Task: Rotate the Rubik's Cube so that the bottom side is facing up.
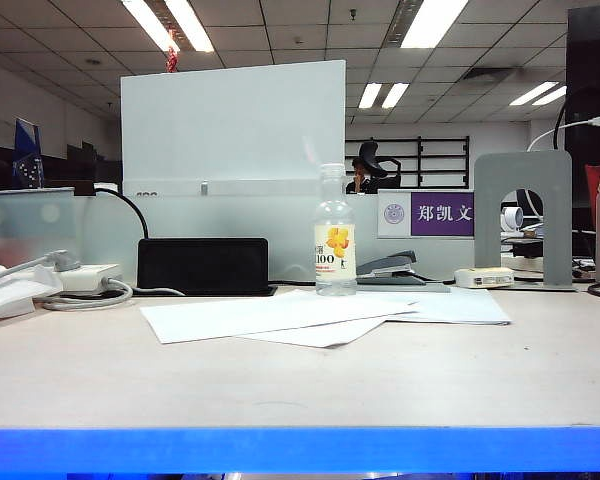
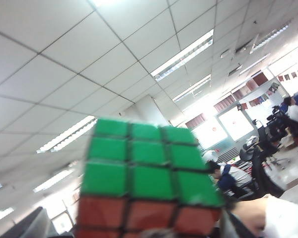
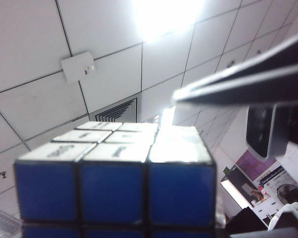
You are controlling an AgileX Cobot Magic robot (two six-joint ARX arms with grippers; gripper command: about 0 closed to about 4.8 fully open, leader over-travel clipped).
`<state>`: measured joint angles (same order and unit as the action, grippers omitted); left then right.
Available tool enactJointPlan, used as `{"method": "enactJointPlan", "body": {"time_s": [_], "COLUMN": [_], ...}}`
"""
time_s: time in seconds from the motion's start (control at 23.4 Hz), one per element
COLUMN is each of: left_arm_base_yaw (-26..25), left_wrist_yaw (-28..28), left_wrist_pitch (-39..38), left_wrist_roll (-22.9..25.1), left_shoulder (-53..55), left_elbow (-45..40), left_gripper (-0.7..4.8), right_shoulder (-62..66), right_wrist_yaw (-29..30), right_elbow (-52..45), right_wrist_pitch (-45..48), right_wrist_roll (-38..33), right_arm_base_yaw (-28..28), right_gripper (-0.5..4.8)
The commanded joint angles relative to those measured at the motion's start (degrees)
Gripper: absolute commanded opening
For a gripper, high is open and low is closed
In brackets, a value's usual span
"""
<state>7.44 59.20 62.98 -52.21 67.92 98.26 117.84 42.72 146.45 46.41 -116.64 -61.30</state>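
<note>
Your bottle (image 1: 335,235) reads "100". Both wrists tilt ceilingward beside the Rubik's Cube (image 2: 146,181); the left gripper's fingers are wide open, and the right gripper's fingers (image 3: 248,82) are parted a little over halfway, but I cannot tell whether they hold it.

So the Rubik's Cube (image 3: 114,173) sits right up against the right tool (image 3: 181,124), though whether it is gripped there I cannot tell, with one finger (image 3: 248,79) running over its upper corner and the ceiling behind it. The left tool (image 2: 139,229) is just under the same cube, jaws spread wide to either side of it. Down on the tabletop (image 1: 300,380), a bottle (image 1: 335,235) stands behind the paper sheets (image 1: 310,315), with a stapler (image 1: 385,268) just to its right.
</note>
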Motion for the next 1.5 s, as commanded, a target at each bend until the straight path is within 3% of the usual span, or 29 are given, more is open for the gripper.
{"method": "enactJointPlan", "body": {"time_s": [0.04, 0.26, 0.43, 0.51, 0.77, 0.94, 1.03, 1.07, 1.24, 1.32, 1.37, 1.5], "left_arm_base_yaw": [0.0, 0.0, 0.0, 0.0, 0.0, 0.0, 0.0, 0.0, 0.0, 0.0, 0.0, 0.0], "left_wrist_yaw": [0.0, -0.1, -0.1, -0.7, -2.1, -2.4, -1.7, -1.4, -1.4, -3.0, -3.1, -3.0], "left_wrist_pitch": [-0.1, -0.1, -0.2, 0.0, 2.5, 2.6, 2.4, 2.5, 2.5, 2.4, 2.9, 2.8], "left_wrist_roll": [-1.4, -1.5, 1.4, 0.7, 2.8, 6.4, 8.1, 8.3, 8.3, 8.3, 8.3, 8.9], "left_shoulder": [-0.1, 0.0, 0.1, 1.0, 3.0, 3.2, 3.2, 3.3, 3.9, 4.2, 4.3, 4.3], "left_elbow": [0.1, 0.1, 0.1, 0.2, 0.3, 0.3, 0.3, 0.3, 0.3, 0.3, 0.3, 0.3], "left_gripper": [4.79, 4.79, 4.79, 4.52, 4.47, 3.19, 1.59, 1.33, 1.27, 1.07, 0.9, 0.51], "right_shoulder": [-0.3, -0.3, -0.3, -0.3, -0.3, -0.3, -0.3, -0.3, -0.3, -0.3, -0.2, -0.2], "right_wrist_yaw": [-0.6, -0.1, 0.7, 0.7, 0.5, 0.9, 0.9, 1.0, 1.7, 4.2, 4.4, 4.4], "right_elbow": [0.3, 0.3, 0.3, 0.3, 0.3, 0.3, 0.2, 0.2, 0.2, 0.2, 0.1, 0.1], "right_wrist_pitch": [0.8, 0.8, 0.3, 0.5, 0.4, 0.0, -0.4, -0.5, -1.0, -2.8, -2.7, -2.9], "right_wrist_roll": [-0.3, -0.3, -0.3, 0.2, 3.1, 4.8, 4.8, 4.8, 4.8, 4.8, 5.3, 5.4], "right_arm_base_yaw": [-0.2, -0.2, -0.1, -0.1, 0.0, 0.7, 1.1, 1.4, 1.8, 2.1, 2.1, 2.2], "right_gripper": [2.61, 2.55, 2.39, 2.32, 2.3, 2.01, 2.01, 2.02, 2.02, 2.35, 2.15, 2.25]}}
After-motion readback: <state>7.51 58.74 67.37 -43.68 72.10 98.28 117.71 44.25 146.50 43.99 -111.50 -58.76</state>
